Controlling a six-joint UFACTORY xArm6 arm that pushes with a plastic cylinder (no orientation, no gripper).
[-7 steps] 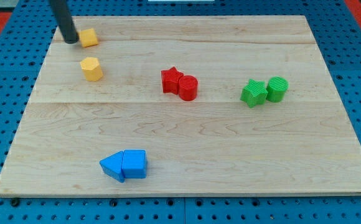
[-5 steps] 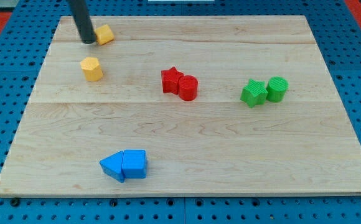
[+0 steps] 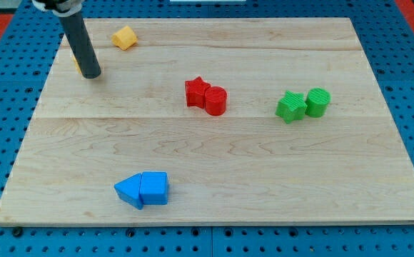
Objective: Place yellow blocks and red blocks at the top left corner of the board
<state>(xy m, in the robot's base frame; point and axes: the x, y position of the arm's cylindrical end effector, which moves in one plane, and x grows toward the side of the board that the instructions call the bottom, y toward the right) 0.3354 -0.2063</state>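
One yellow block (image 3: 124,37) lies near the board's top edge, up and to the view's right of my tip (image 3: 91,73), clear of it. A sliver of yellow (image 3: 76,63) shows at the rod's left edge just above the tip; this is judged to be a second yellow block, largely hidden behind the rod, and whether the tip touches it cannot be told. The red star block (image 3: 196,91) and red cylinder block (image 3: 216,101) stand touching one another, well to the view's right of the tip and slightly lower. The tip is a plain rod end; it has no jaws, holds nothing, and can only push. The blocks appear small, rigid and light, and should slide readily on the smooth wooden board (image 3: 264,157); none looks fragile. Contact is best made on the face away from the top left corner, centred, since an off-centre push would likely spin a block aside; the red pair may separate if pushed together. Green blocks (image 3: 302,104) sit far right of the tip, blue blocks (image 3: 143,190) well below it.
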